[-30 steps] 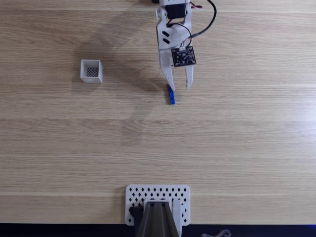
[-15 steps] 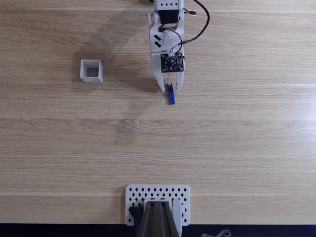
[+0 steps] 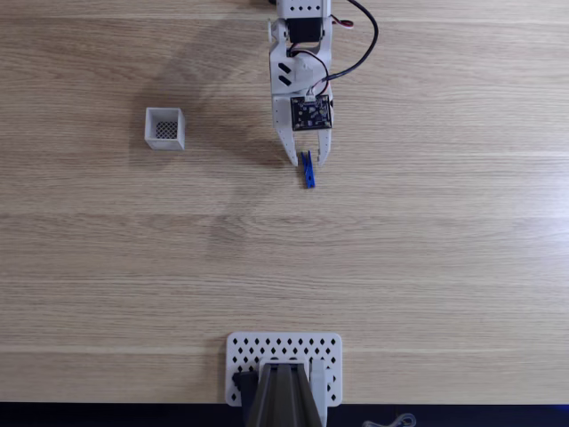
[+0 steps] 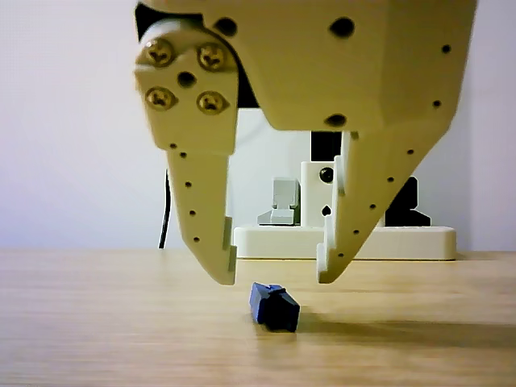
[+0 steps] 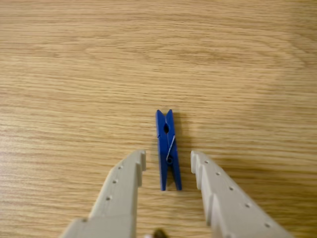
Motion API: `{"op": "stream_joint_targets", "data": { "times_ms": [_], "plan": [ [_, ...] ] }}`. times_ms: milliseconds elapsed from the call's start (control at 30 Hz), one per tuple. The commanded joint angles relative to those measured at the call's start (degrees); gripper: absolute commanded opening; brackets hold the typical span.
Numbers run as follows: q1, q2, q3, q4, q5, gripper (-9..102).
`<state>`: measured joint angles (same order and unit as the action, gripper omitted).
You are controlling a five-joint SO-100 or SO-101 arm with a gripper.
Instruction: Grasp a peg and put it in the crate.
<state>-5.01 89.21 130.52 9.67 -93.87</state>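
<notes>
The blue peg (image 3: 308,171) lies flat on the wooden table, seen end-on in the other view (image 4: 273,306) and lengthwise in the wrist view (image 5: 167,148). My gripper (image 3: 306,162) hovers open just above it, one finger on each side of the peg's near end without touching it; the other view (image 4: 276,274) shows the tips a little above the table, and in the wrist view the gripper (image 5: 168,161) straddles the peg. The white crate (image 3: 165,128) with its dark mesh bottom stands well to the left in the fixed view.
A white perforated plate (image 3: 244,351) with a grey stand on it sits at the table's near edge in the fixed view. It appears behind the gripper in the other view as a white block (image 4: 403,240). Bare wood lies between peg and crate.
The gripper swung left, so its fingers now straddle the peg's near end. Over the last half second it has hardly moved. The peg has stayed put.
</notes>
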Motion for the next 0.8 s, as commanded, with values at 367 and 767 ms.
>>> {"op": "stream_joint_targets", "data": {
  "times_ms": [367, 767],
  "plan": [
    [-0.09, 0.53, -1.58, -0.79, 0.62, 14],
    [0.26, 2.37, -1.05, 0.62, -0.09, 14]
  ]
}}
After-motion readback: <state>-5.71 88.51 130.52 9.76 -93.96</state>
